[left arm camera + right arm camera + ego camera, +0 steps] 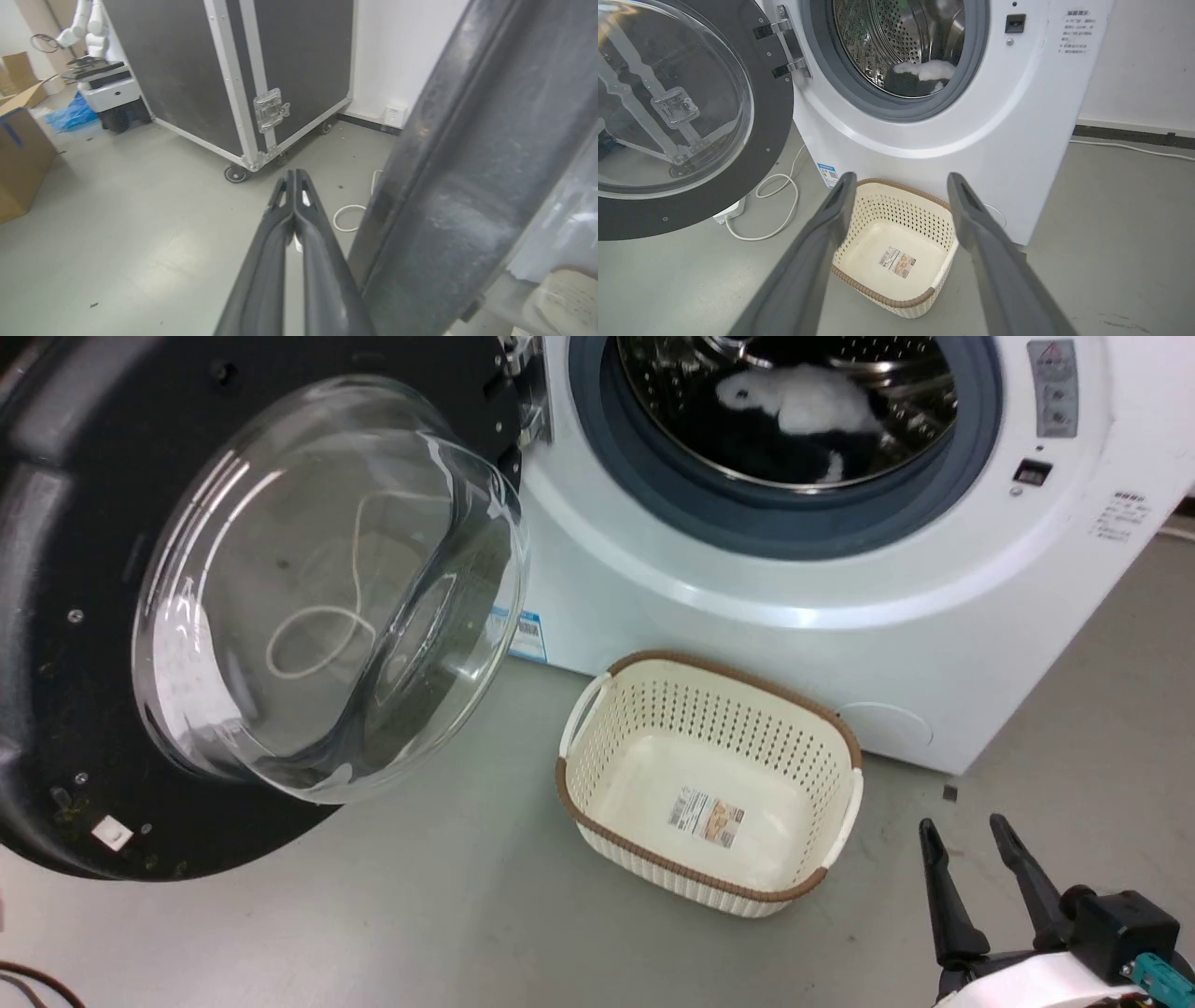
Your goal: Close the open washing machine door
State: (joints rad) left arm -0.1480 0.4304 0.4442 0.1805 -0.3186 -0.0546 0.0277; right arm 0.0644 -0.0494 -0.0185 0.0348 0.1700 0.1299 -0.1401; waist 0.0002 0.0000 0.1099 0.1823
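As the door (327, 588) gapes, left end effector (295, 173) closed beside its rim, right end effector (962, 824) spread.

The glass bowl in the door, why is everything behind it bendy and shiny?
Head view: the washing machine door's curved glass bends the white cable behind it and catches bright streaks of glare; right wrist view: a metal latch shows warped through it; left wrist view: the door's rim, very close, looks smeary.

The washing machine door (327, 588) has a black rim around clear glass. The machine (747, 616) is white with a blue-grey gasket (775, 518). The basket (653, 719) is cream, hole-dotted and brown-trimmed. The floor (420, 915) is grey.
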